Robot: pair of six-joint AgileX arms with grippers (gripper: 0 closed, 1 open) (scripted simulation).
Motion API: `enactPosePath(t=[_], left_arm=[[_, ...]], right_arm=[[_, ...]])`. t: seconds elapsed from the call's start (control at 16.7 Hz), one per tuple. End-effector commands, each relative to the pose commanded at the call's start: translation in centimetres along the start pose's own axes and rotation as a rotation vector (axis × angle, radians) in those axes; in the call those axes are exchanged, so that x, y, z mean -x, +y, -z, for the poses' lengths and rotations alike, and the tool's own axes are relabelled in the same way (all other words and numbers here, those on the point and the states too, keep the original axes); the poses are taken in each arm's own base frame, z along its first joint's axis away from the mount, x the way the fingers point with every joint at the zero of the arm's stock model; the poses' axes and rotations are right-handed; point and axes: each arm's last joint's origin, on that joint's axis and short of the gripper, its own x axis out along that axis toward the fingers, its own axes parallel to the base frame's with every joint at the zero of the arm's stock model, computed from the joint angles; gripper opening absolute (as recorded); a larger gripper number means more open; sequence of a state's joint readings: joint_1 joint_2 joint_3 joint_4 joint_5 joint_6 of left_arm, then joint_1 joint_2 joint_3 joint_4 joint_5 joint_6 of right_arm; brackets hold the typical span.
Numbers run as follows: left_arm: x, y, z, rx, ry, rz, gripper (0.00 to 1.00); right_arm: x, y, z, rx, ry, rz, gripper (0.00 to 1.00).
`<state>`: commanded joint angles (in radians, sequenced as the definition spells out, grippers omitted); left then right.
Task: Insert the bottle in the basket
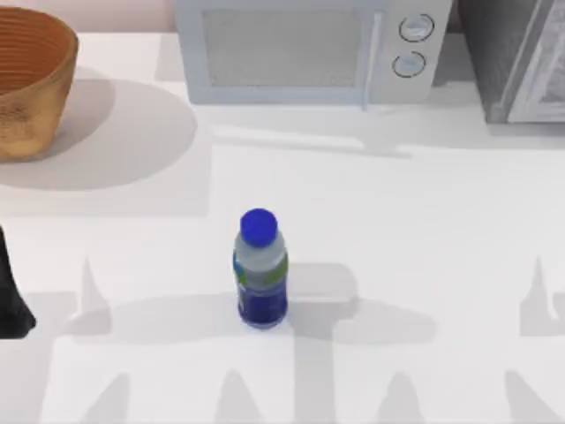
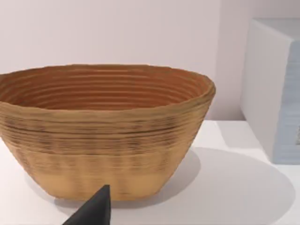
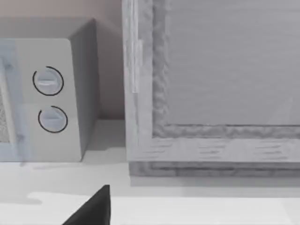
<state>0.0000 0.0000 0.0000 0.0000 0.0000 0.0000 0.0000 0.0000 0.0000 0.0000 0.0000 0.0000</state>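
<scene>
The bottle (image 1: 261, 269) stands upright on the white worktop (image 1: 424, 230), a little left of the middle and toward the near side, its blue cap up and nothing touching it. The basket (image 1: 26, 84) sits at the far left corner, well apart from the bottle, with open worktop between the two. In the left wrist view the basket (image 2: 105, 129) shows as a wide bowl with ribbed woven sides, mouth upward, and the part of its inside that can be seen holds nothing.

Along the far edge, right of the basket, stands a pale microwave (image 1: 309, 49) with two round knobs on its right end. Right of that, at the far right corner, is a grey cabinet-like unit (image 1: 521, 57) with a framed front. The right wrist view faces these two: the microwave's (image 3: 47, 93) knobs and the framed front (image 3: 211, 84) beside it.

A dark part of the left arm (image 1: 11, 291) shows at the left edge of the worktop, nearer than the basket and well left of the bottle. One dark fingertip (image 2: 93, 211) of the left gripper points toward the basket's base; one dark fingertip (image 3: 93, 208) of the right gripper points toward the far appliances. How wide either pair of fingers stands, I cannot tell.
</scene>
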Motion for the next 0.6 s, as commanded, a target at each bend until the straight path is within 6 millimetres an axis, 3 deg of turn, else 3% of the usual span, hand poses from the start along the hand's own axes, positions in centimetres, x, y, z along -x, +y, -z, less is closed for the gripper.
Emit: enactPosePath(t=[0.3,0.6], left_arm=[[-0.3,-0.4,-0.3,0.000,-0.003,0.045,1.00],[-2.2,-2.0,-0.6,-0.002,0.011,0.199,1.00]], right_arm=[[0.0,0.0,0.0,0.000,0.000,0.000,1.00],[0.0,0.0,0.0,0.000,0.000,0.000,1.00]])
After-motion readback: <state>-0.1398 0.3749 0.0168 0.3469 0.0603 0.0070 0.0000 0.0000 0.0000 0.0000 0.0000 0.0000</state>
